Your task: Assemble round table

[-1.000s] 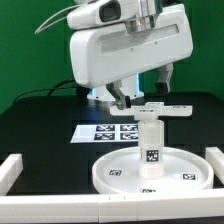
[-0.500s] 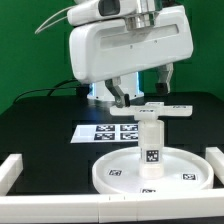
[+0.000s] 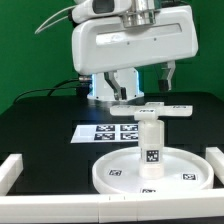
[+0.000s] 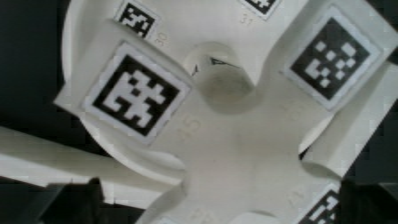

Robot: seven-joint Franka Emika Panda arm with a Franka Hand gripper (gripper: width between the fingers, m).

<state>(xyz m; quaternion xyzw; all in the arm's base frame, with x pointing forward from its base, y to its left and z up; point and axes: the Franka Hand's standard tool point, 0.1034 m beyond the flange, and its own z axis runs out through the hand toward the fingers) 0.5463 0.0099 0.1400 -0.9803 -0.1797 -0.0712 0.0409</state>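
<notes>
The large rimmed round disc (image 3: pixel 150 174) lies on the black table near the front. The short cylindrical leg (image 3: pixel 150 143) stands upright at its middle. The cross-shaped foot piece (image 3: pixel 152 108) sits on top of the leg. My gripper (image 3: pixel 143 88) hangs just above and behind the foot piece, open, with nothing between its fingers. In the wrist view the foot piece (image 4: pixel 222 100) fills the frame with its square tags. My gripper (image 4: pixel 205 205) shows only as dark fingers (image 4: pixel 36 195) at the frame's lower corners, set wide apart on either side of the foot piece.
The marker board (image 3: pixel 100 131) lies flat behind the disc. White border rails stand at the exterior view's left (image 3: pixel 10 170), right (image 3: pixel 214 160) and front (image 3: pixel 110 206). The arm's large white body (image 3: pixel 130 45) hangs over the back of the table.
The arm and gripper have moved a little at the same height. The disc, leg and foot piece have not moved.
</notes>
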